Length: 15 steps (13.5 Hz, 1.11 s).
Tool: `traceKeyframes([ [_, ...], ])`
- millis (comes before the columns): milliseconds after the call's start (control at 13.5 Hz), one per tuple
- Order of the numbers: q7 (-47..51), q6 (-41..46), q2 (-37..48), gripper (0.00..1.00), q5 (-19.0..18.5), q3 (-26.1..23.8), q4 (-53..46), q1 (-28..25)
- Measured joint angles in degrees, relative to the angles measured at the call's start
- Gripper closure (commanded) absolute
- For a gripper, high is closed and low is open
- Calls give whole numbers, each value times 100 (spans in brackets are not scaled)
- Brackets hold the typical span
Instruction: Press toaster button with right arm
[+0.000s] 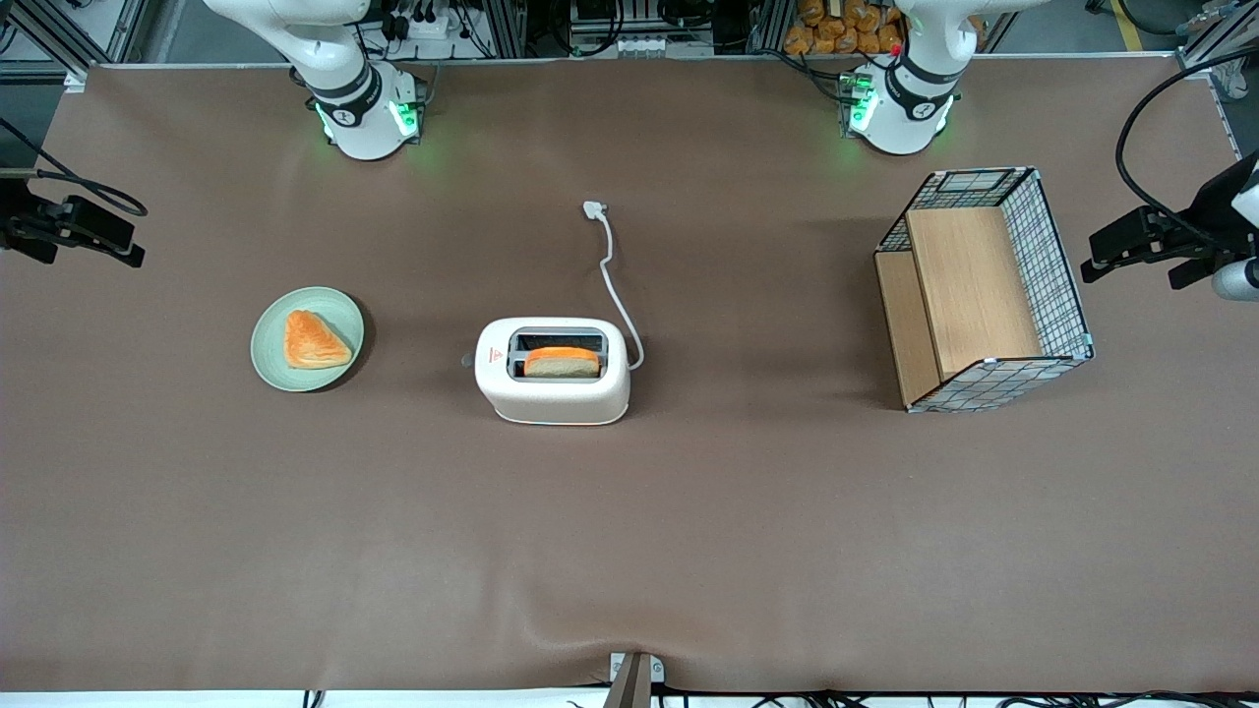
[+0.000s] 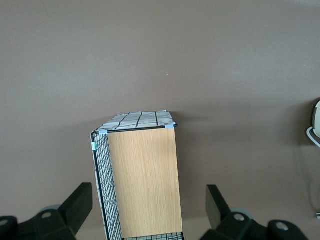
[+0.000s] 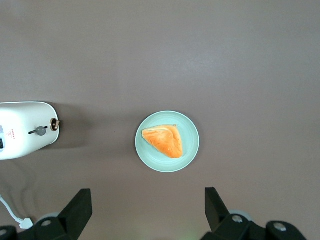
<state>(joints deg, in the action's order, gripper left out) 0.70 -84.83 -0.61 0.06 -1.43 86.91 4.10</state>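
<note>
Toaster [image 1: 552, 372] is seen standing mid-table on the brown mat [image 1: 629, 511], with a slice of bread [image 1: 562, 363] upright in the slot nearer the front camera and a white cord [image 1: 612, 265] trailing away toward the arm bases. The button [image 3: 40, 131] is found on the short end face turned toward the working arm's end of the table, a small tab beside a round knob [image 3: 54, 124]. It is judged a stiff, sprung lever on a light plastic body; a straight downward push on the tab alone would be called for, since a sideways shove could slide the toaster on the mat.

The gripper [image 3: 145, 210] is held high above the table over the plate [image 3: 190, 130], well apart from the toaster, with its fingers [image 3: 77, 205] spread wide and nothing between them. A pastry [image 3: 164, 140] lies on that plate. A wire basket [image 1: 984, 290] with wooden panels is set toward the parked arm's end. Open mat is left all around the toaster for an approach.
</note>
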Motion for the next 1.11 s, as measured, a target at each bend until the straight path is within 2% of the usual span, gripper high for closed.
traceKeyframes([
  [591,-5,0,-26,0,0,-26,0,-8],
  [1034,-10,-1,-460,0,4,-61,12,-368],
  [1108,-8,-16,-574,10,20,-65,12,-435],
])
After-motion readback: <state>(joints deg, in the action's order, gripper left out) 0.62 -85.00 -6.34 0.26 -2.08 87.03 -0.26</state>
